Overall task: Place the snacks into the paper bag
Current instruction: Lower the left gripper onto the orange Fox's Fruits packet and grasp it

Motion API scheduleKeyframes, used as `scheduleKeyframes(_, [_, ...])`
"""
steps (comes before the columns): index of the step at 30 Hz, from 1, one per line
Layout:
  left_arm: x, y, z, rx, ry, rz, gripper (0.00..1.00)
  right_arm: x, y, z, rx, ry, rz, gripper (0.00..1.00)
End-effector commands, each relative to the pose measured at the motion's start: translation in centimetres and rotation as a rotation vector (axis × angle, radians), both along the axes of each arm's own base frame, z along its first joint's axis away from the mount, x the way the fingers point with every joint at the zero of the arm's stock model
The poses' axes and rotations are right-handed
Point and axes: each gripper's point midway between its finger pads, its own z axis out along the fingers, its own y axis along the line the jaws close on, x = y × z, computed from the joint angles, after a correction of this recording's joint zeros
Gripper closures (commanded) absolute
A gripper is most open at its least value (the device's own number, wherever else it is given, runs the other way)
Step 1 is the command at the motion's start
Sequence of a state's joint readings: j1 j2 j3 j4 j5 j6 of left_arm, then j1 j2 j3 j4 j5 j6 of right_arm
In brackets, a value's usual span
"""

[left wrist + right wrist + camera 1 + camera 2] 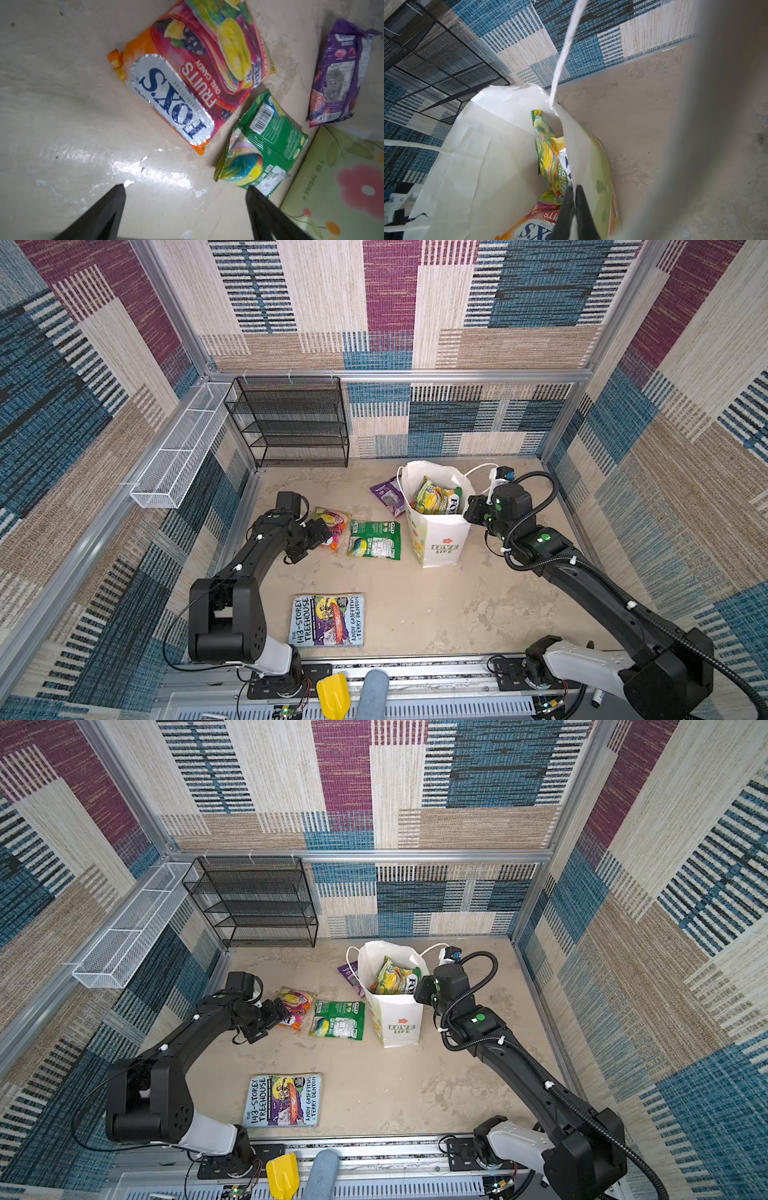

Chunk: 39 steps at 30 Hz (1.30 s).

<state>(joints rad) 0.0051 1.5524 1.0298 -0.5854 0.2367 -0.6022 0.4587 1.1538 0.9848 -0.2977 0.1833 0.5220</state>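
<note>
Bag, in both top views: we see the bag (440,543) upright at the table's (415,614) back right, a yellow-green packet (434,499) sticking out of its mouth.
Loose packets: a purple packet (388,497) just beside the bag's left side; a green packet (374,540) and an orange packet (334,526) side by side further left; a book (328,620) well apart, near the front.
Arms: left gripper (326,537) at the orange packet's edge, right gripper (471,510) at the bag's right rim.
Left wrist: fingers (108,207) spread wide over bare table, holding nothing; the orange packet lies ahead, untouched.
Right wrist: we see the fingers (583,212) pressed together, pinching the bag's side wall at the rim. A second orange packet (527,228) lies inside under the yellow-green one.
</note>
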Motion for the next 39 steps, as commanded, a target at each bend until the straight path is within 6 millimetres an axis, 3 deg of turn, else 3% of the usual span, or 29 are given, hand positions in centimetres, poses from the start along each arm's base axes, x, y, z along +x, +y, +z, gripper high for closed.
scheduleKeyframes(1, [2.0, -0.4, -0.7, -0.085, -0.012, 0.012, 0.07, 0.1, 0.2, 1.0, 0.01, -0.038, 0.013, 1.0])
scheduleKeyframes(14, [4.6, -0.6, -5.1, -0.154, 0.069, 0.053, 0.29, 0.3, 0.5, 0.4, 0.008, -0.03, 0.025, 1.0])
scheduleKeyframes(20, [4.4, -0.4, -6.3, -0.154, 0.107, 0.092, 0.51, 0.2, 0.3, 0.5, 0.011, -0.038, 0.017, 1.0])
scheduleKeyframes(23, [4.3, -0.4, -6.3, -0.161, 0.106, 0.102, 0.68, 0.2, 0.4, 0.4, 0.013, -0.039, 0.017, 1.0])
scheduleKeyframes(28, [4.2, -1.4, -4.8, -0.224, 0.076, 0.093, 0.92, 0.2, 0.5, 0.4, 0.017, -0.038, 0.025, 1.0])
scheduleKeyframes(33, [3.1, -2.2, -1.1, -0.269, -0.004, 0.075, 1.0, 0.1, 0.5, 0.6, 0.022, -0.045, 0.029, 1.0])
scheduleKeyframes(39, [0.7, -2.4, 4.4, -0.262, -0.094, 0.04, 1.0, -0.1, 0.6, 0.7, 0.027, -0.051, 0.036, 1.0])
